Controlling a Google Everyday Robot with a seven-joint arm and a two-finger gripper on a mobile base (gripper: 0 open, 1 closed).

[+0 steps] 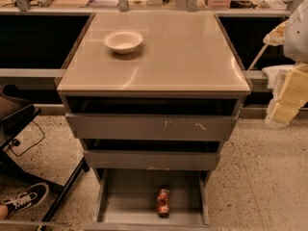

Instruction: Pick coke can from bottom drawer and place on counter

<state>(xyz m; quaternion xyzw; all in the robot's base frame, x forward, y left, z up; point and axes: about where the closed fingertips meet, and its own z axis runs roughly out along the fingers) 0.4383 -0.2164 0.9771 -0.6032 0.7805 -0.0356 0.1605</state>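
1. The step in hand, as I judge it, is the reach. The gripper (pixel 285 105), a pale yellowish-white two-finger tool at the end of the arm, hangs at 3 o'clock in the view. It is off the cabinet's right side, well apart from the coke can. It is spread wide open.
2. To do it well, come down at the front of the cabinet. The two scuffed grey upper drawers (pixel 151 127) overhang the rear of the tray, so a straight drop from above looks blocked.
3. Approach the can centred and grip across its narrow width. Keep off the drawer's right wall, which is near.
4. The coke can (pixel 163 202) is a small red cylindrical drink can with a paler end. It rests on the plain floor of the bottom drawer (pixel 125 201), a shallow grey metal tray pulled open at 6 o'clock. It is right of centre, touching nothing else. Upright or lying, I cannot say.
5. The counter (pixel 183 57), a glossy beige-tan rectangular top, holds a round white bowl (pixel 123 41) at 11 o'clock. The right half looks the safer landing.
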